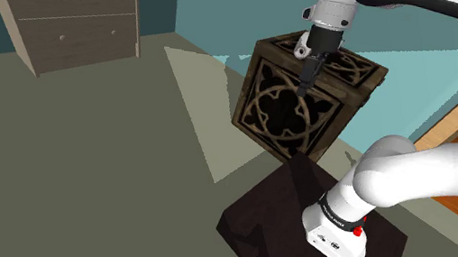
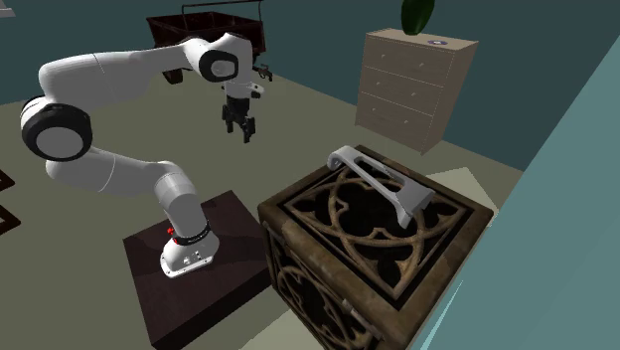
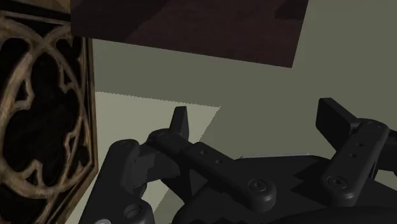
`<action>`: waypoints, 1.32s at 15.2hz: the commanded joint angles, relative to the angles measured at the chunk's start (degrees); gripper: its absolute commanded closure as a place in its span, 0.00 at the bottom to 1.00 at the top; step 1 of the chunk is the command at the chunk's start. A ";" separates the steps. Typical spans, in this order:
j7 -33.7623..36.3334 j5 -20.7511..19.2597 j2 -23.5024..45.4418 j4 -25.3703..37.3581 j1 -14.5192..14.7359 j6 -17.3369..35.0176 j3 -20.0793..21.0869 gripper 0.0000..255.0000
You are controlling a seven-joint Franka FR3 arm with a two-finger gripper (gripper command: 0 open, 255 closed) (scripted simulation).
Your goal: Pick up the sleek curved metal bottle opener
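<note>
The white arm rises from its dark stand, folds back at the elbow and stretches level at shoulder height. Its wrist is turned straight down, so the black gripper hangs in the air with its fingers pointing at the floor. The jaws stand well apart and hold nothing; in the wrist view the gripper has olive floor and a paler patch of it between its fingers. It hovers over the open floor near the stand and the carved box, beside the box's fretted side and touching neither.

In the shoulder view the arm's upper links run off the top edge. There the gripper hangs in front of the box and covers part of its lid. Behind the tracery the inside of the box is too dark to read. A chest of drawers against the wall is cropped at the top.

The bottle opener lies on top of the box, near the lid's edge toward the second exterior view's right and well apart from the gripper. It is a pale grey, smooth, arched strip, narrow at its far end and broader and hooked at its near end.
</note>
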 commanded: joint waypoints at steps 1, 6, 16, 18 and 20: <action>0.00 0.00 0.00 0.00 0.00 0.00 0.00 0.00; -12.98 -6.39 -1.02 1.11 -0.28 -1.14 -7.66 0.00; -39.19 -16.52 5.00 9.88 1.30 -0.20 -23.25 0.00; -44.51 -17.64 7.37 12.66 2.11 0.30 -26.42 0.00; -49.88 -18.37 10.08 15.78 3.16 0.82 -29.68 0.00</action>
